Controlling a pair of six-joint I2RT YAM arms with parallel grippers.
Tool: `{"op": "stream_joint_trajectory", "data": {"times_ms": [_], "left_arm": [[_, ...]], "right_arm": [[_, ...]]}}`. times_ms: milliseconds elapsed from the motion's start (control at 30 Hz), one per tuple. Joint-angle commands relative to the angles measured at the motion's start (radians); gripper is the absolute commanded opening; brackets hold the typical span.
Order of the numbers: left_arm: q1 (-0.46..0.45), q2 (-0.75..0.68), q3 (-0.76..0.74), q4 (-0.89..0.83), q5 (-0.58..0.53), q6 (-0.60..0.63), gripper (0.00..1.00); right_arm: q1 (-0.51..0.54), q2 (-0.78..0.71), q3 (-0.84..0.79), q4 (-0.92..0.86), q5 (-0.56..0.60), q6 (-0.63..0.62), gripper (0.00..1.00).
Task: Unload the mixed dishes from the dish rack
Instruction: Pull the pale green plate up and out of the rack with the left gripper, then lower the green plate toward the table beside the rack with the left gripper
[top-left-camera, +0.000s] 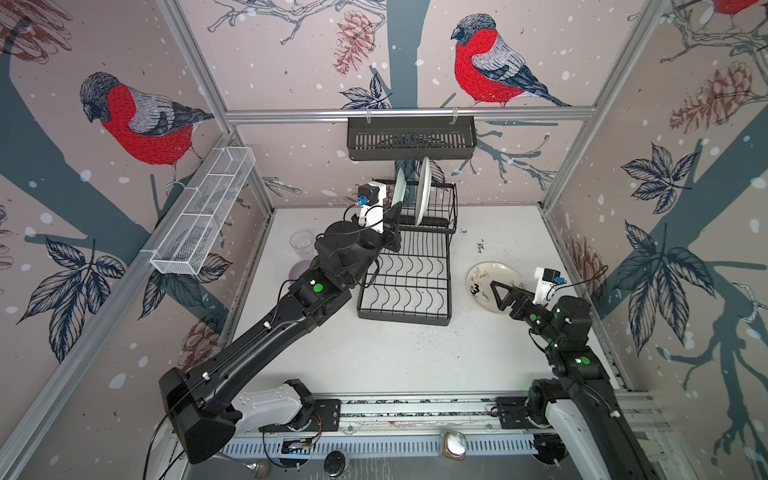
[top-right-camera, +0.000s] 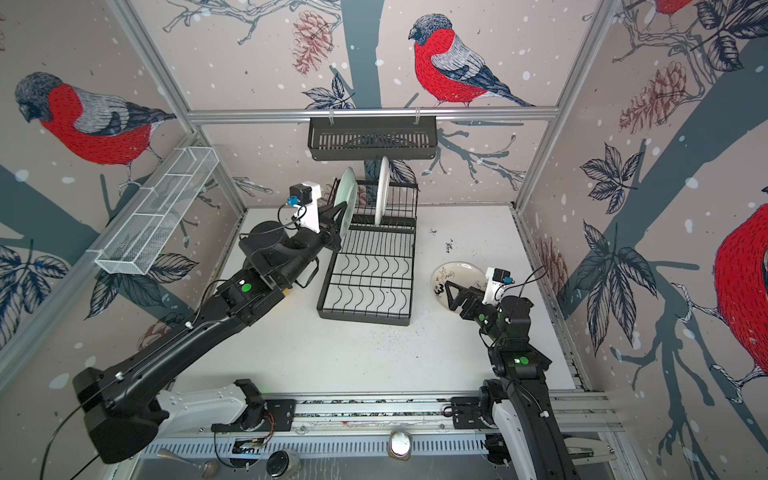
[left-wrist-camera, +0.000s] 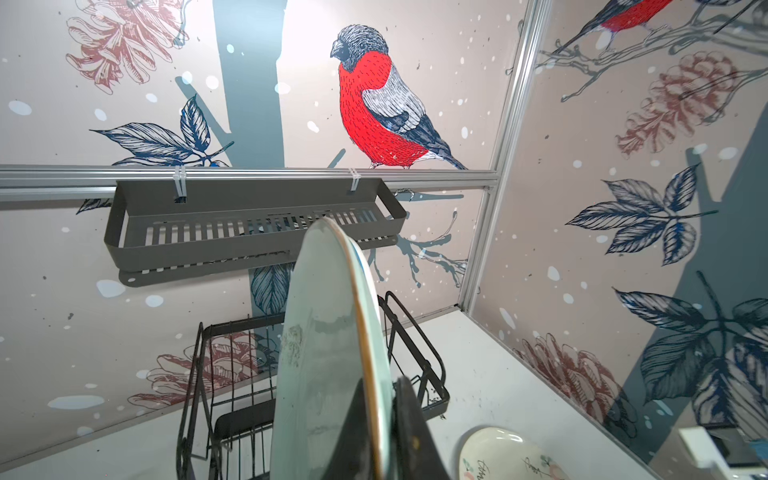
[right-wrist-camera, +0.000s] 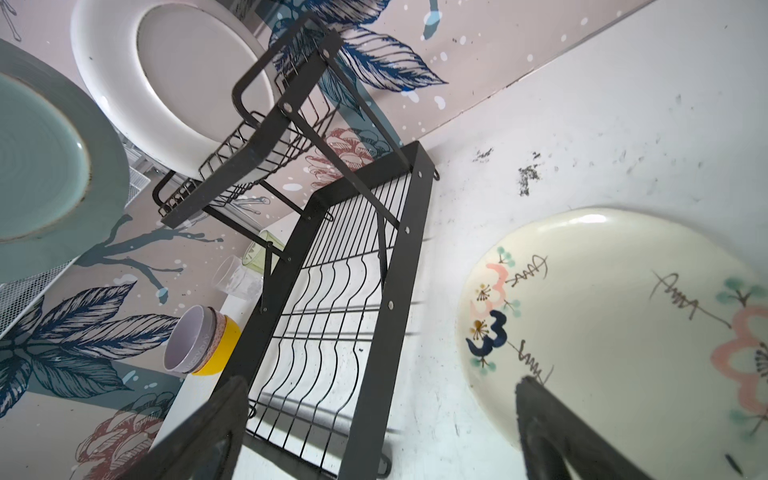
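Left of the rack (top-left-camera: 407, 286), a nest of three bowls (right-wrist-camera: 199, 340), a clear glass (top-left-camera: 302, 242) and a green glass (right-wrist-camera: 258, 249) stand on the counter (top-left-camera: 374, 357), so I judge them unloaded. The left pincer (top-right-camera: 338, 212) is narrow, clamped on the rim of the mint plate (top-right-camera: 345, 191). That plate stands upright at the left end of the upper tier. Its foot is hidden, so I cannot tell if it sits in the prongs or is lifted clear. Beside it the white plate (top-left-camera: 424, 191) stands on edge in the same tier, untouched. The lower tier shows only bare prongs. Right of the rack the floral plate (top-left-camera: 492, 282) lies flat on the counter, also out. The right pincer (top-left-camera: 496, 296) hangs over it, wide and holding nothing. By my reckoning two plates are left: the mint one in hand, then the white.
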Motion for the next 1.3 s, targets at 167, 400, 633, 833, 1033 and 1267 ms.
{"op": "stream_joint_trajectory", "data": {"times_ms": [167,400,633,833,1033,1267], "left_arm": [[-0.004,-0.12,-0.109,0.075,0.022,-0.017,0.0],[-0.022,-0.234,-0.206,-0.015,0.083,-0.033,0.0],[-0.027,-0.353,-0.331,-0.031,0.058,-0.048,0.0],[-0.027,-0.369,-0.394,-0.035,0.096,-0.062,0.0],[-0.03,-0.339,-0.435,-0.004,0.181,-0.068,0.0],[-0.05,-0.355,-0.525,0.14,0.231,-0.053,0.0]], "right_arm": [[0.011,-0.034,0.055,-0.06,-0.047,0.035,1.0],[0.017,-0.034,0.076,-0.118,-0.041,0.008,0.99],[0.02,-0.05,0.062,-0.141,-0.057,0.037,1.0],[0.032,-0.081,0.046,-0.133,-0.086,0.102,0.99],[0.048,-0.087,0.031,-0.141,-0.09,0.144,0.99],[0.067,-0.117,0.042,-0.154,-0.097,0.22,1.0]]}}
